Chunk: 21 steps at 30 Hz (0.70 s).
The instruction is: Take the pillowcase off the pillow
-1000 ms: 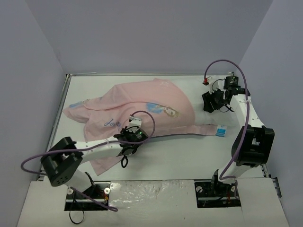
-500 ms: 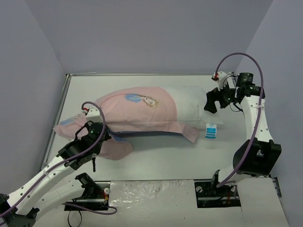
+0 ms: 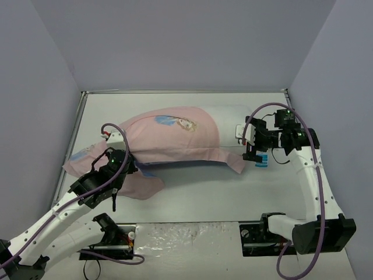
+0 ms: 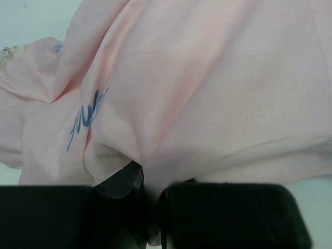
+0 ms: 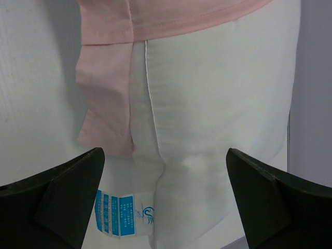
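The pink pillowcase (image 3: 169, 137) covers most of the white pillow (image 3: 228, 127), whose right end sticks out bare. A princess print shows on top. My left gripper (image 3: 119, 165) is shut on a fold of the pillowcase (image 4: 197, 104) near its left end, the pink cloth pinched between the black fingers (image 4: 119, 207). My right gripper (image 3: 254, 153) is open, hovering over the pillow's bare right end (image 5: 223, 104), jaws wide apart on either side of it. The blue-and-white tag (image 5: 120, 215) lies at the pillow's near corner, also seen in the top view (image 3: 261, 159). The pillowcase's hem (image 5: 171, 21) crosses the top of the right wrist view.
The white table (image 3: 221, 192) is boxed by grey walls on the left, back and right. A raised rail (image 3: 74, 134) runs along the left edge. Loose pillowcase cloth (image 3: 140, 185) trails on the table beside my left arm.
My right gripper has come up and forward from the pillow's far right corner to its near right end by the tag. The left gripper stays clamped; it has risen and pulled the pillowcase left.
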Each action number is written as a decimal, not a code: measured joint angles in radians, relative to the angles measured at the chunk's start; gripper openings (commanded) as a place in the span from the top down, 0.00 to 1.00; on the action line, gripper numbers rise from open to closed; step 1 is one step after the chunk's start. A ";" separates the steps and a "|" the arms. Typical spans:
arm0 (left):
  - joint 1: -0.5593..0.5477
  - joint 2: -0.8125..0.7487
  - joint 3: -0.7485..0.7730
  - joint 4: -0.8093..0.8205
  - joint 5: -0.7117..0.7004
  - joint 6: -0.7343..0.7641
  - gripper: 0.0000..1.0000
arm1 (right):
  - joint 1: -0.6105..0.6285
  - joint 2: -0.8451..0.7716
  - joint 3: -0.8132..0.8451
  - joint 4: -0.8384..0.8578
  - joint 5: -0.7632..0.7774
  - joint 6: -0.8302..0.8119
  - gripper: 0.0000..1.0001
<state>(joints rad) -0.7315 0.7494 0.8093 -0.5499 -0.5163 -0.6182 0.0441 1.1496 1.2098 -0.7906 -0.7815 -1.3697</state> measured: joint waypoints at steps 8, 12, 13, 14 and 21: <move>0.007 -0.014 0.005 -0.016 0.028 -0.003 0.98 | 0.120 0.179 -0.045 0.139 0.164 -0.044 0.01; 0.008 -0.012 0.024 -0.030 0.045 -0.003 0.98 | 0.183 0.207 -0.085 0.261 0.259 0.066 0.19; 0.008 -0.011 0.032 -0.034 0.048 -0.003 0.98 | 0.192 0.213 -0.086 0.295 0.280 0.105 0.28; 0.009 -0.011 0.040 -0.039 0.050 -0.003 0.98 | 0.196 0.221 -0.086 0.329 0.296 0.138 0.49; 0.012 0.001 0.114 -0.066 0.071 0.005 0.98 | 0.196 0.269 -0.075 0.438 0.332 0.313 1.00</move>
<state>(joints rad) -0.7193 0.7506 0.9234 -0.6159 -0.4450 -0.6132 0.2398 1.4189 1.1351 -0.3523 -0.4500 -1.0569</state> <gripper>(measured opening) 0.065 0.028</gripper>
